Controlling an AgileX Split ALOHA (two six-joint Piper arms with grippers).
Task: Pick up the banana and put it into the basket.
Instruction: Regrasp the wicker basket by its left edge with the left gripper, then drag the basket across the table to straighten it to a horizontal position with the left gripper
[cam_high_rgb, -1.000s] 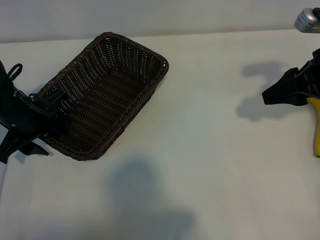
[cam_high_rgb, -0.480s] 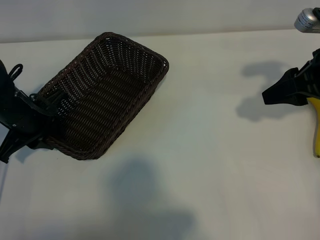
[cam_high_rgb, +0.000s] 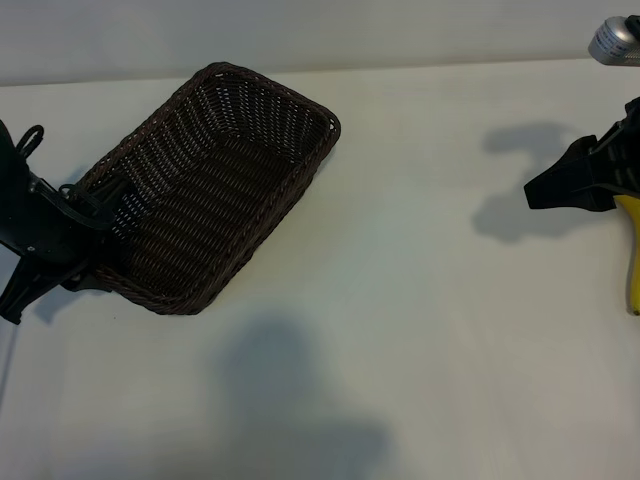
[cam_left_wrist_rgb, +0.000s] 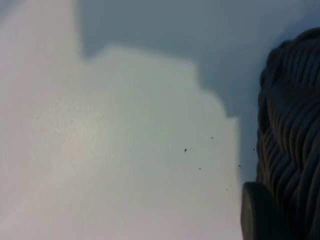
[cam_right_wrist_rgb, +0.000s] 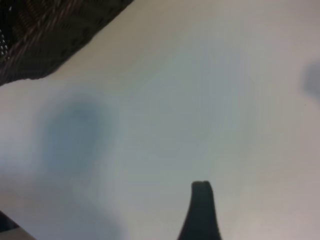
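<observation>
The dark brown wicker basket (cam_high_rgb: 268, 97) lies at the left of the table, empty inside. My left gripper (cam_high_rgb: 104, 240) straddles the basket's left rim, one finger inside and one outside, shut on the rim. In the left wrist view one dark finger (cam_left_wrist_rgb: 257, 215) presses against the basket's weave (cam_left_wrist_rgb: 290, 125). The yellow banana (cam_high_rgb: 633, 262) lies at the far right edge, its upper end hidden under the right arm. My right gripper (cam_high_rgb: 542, 190) hovers just left of the banana, open and holding nothing. One of its fingers (cam_right_wrist_rgb: 201, 210) shows over bare table.
The silver round thing at the back right is my right arm's wrist camera. The white table (cam_high_rgb: 420, 300) stretches wide between basket and banana, with soft shadows on it. A corner of the basket (cam_right_wrist_rgb: 45, 30) shows far off in the right wrist view.
The left gripper's fingers have closed in on the basket's left rim, and the basket has shifted slightly to the right. The right arm and banana have not moved.
</observation>
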